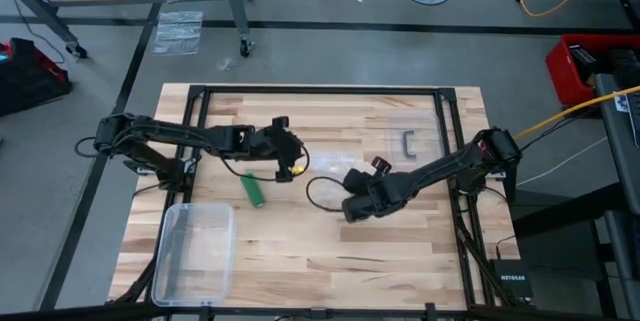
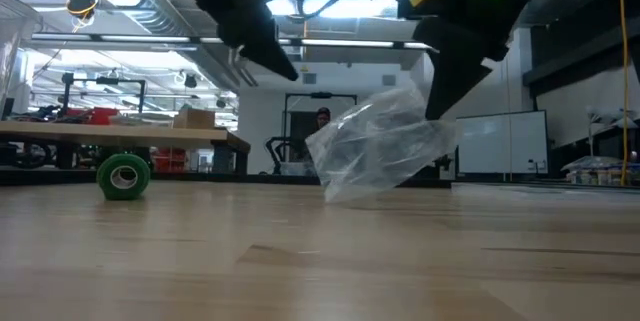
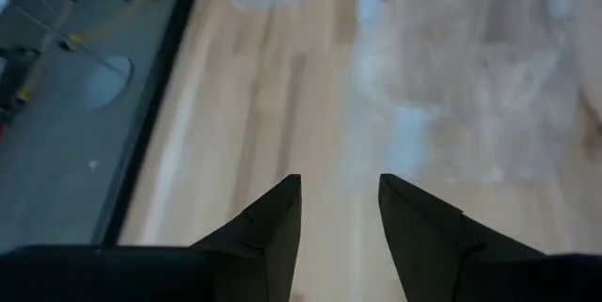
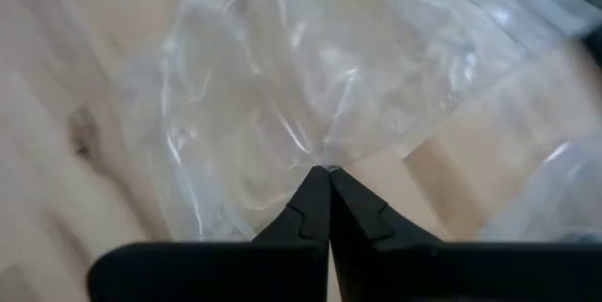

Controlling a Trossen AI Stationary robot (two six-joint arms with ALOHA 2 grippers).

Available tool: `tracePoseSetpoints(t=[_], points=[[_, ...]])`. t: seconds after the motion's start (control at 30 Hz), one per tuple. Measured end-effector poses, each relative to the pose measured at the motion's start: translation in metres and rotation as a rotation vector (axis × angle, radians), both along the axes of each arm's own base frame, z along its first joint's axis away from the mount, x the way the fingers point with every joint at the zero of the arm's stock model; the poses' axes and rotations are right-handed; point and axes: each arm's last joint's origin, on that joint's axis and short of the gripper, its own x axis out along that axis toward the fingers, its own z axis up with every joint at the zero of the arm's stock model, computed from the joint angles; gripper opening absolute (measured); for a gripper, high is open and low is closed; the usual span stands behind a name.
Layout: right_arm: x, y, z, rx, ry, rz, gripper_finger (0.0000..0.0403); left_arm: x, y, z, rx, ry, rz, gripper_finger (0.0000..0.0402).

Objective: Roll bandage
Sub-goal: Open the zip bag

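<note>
The bandage is a small green roll (image 1: 254, 189) lying on its curved side on the wooden table, near the left gripper; the low view (image 2: 123, 175) shows its open end. A crinkly clear plastic bag (image 2: 380, 151) sits mid-table. My right gripper (image 4: 326, 172) is shut on the bag, to the right of the roll (image 1: 352, 201). My left gripper (image 3: 339, 189) is open and empty, above the table just past the roll (image 1: 292, 161), with the bag ahead of its fingers (image 3: 470, 86). My right gripper pinches a gathered fold of the clear bag's film (image 4: 324, 161) between its two fingertips. The fingers slant down from above (image 2: 445, 101). The bag hangs crumpled below and beside them, and its lower end (image 2: 345, 196) appears to rest on the table.
A clear plastic box (image 1: 195, 251) stands at the near left. A dark handle (image 1: 408, 143) on a clear lid lies at the far right. Black cables (image 1: 320, 193) trail between the grippers. A person (image 2: 322, 119) stands in the room behind.
</note>
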Motion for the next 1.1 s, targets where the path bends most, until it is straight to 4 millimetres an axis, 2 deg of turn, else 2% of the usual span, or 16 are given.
tracePoseSetpoints(t=[0.27, 0.53, 0.7, 1.1], points=[[-0.005, 0.014, 0.004, -0.193, -0.022, 0.082, 0.0001, 0.005, 0.006, 0.005, -0.133, -0.08, -0.182, 0.0138], [-0.003, 0.015, 0.007, -0.338, -0.023, 0.132, 0.0001, 0.005, 0.003, 0.005, -0.153, -0.083, -0.292, 0.0138], [0.0, 0.015, 0.009, -0.423, -0.028, 0.162, 0.0001, 0.005, 0.003, 0.005, -0.155, -0.083, -0.297, 0.0138], [0.005, 0.018, 0.013, -0.502, -0.052, 0.2, 0.0001, 0.005, 0.004, 0.005, -0.117, -0.075, -0.3, 0.0138]])
